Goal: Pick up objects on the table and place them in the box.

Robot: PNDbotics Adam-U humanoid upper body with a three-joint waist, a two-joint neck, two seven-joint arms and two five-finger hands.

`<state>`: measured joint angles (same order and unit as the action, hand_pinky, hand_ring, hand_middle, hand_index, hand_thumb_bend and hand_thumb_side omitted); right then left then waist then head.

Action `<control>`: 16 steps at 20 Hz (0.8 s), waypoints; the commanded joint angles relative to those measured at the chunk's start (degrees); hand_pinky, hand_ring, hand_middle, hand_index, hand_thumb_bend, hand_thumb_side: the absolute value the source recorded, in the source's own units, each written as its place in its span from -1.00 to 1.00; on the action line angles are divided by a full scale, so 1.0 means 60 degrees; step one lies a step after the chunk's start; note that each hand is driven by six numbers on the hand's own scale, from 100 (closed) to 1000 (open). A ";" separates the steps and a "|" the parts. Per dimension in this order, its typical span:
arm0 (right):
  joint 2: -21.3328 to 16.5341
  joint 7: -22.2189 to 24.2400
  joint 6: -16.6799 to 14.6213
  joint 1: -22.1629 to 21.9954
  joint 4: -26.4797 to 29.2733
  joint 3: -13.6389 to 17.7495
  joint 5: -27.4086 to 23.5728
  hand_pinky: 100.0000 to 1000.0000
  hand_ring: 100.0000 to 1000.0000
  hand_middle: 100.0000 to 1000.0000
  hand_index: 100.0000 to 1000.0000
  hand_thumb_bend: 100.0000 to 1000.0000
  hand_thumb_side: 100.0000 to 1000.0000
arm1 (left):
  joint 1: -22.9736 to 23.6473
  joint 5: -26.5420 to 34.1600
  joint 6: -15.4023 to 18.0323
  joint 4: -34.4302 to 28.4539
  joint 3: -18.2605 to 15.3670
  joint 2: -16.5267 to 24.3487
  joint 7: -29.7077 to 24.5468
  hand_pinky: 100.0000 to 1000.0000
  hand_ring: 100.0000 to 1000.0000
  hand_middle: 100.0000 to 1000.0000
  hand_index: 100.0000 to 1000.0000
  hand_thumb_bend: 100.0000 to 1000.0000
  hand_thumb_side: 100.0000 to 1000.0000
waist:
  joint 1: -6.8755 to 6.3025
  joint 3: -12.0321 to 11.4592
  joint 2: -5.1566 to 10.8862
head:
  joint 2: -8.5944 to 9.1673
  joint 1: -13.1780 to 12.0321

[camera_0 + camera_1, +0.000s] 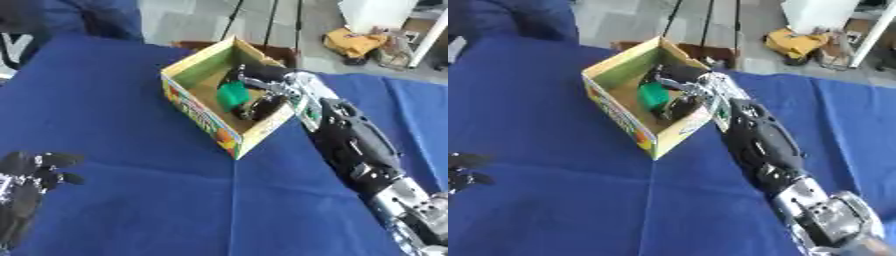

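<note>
The left hand [31,175] is idling at the lower left, fingers relaxed. One box [203,119] is sitting mid-table; the right hand [254,80] is reaching inside it, fingers curled round one green object [233,95]. This looks like the placing step; next it should let go and lift clear.

I'm looking at a matt blue cloth [131,100] over the table, soft and creased along faint fold lines. The box [210,120] reads as pale green walls and a brown cardboard floor inside, with a glossy printed outer face in yellow, red and green. My right arm [354,145] shows matt black plastic shells and shiny silver metal joints, and the green thing [233,95] in the box looks smooth.
</note>
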<state>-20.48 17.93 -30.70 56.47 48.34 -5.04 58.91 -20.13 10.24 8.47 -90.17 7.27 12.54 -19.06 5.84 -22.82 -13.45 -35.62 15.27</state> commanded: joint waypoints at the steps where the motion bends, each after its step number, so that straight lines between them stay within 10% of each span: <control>1: -0.0148 -0.0119 -0.0129 0.0166 0.0134 0.0013 0.0161 0.23 0.33 0.58 0.76 -1.00 -0.41 | -0.0134 -0.0014 -0.0023 -0.0184 -0.0008 0.0025 0.0016 0.14 0.56 0.10 0.18 -0.30 1.00 | -0.0053 0.0039 0.0144 | 0.0130 0.0000; 7: -0.0157 -0.0337 -0.0263 0.0100 0.0218 0.0000 0.0105 0.26 0.45 0.74 0.81 -1.00 -0.16 | -0.0113 -0.0022 -0.0033 -0.0171 -0.0013 0.0025 0.0026 0.14 0.56 0.10 0.18 -0.30 1.00 | -0.0052 0.0153 0.0172 | 0.0145 -0.0012; 16: -0.0209 -0.0465 -0.0436 0.0072 0.0440 -0.0040 -0.0110 0.29 0.50 0.84 0.84 -0.47 -0.01 | -0.0096 -0.0013 -0.0039 -0.0167 -0.0028 0.0034 0.0043 0.14 0.55 0.09 0.18 -0.30 1.00 | -0.0070 0.0261 0.0231 | 0.0172 -0.0025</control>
<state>-20.44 15.31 -33.08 55.94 49.49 -5.35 58.78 -20.12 10.21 8.27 -90.17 7.25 12.54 -18.85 5.87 -21.32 -13.33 -35.19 15.21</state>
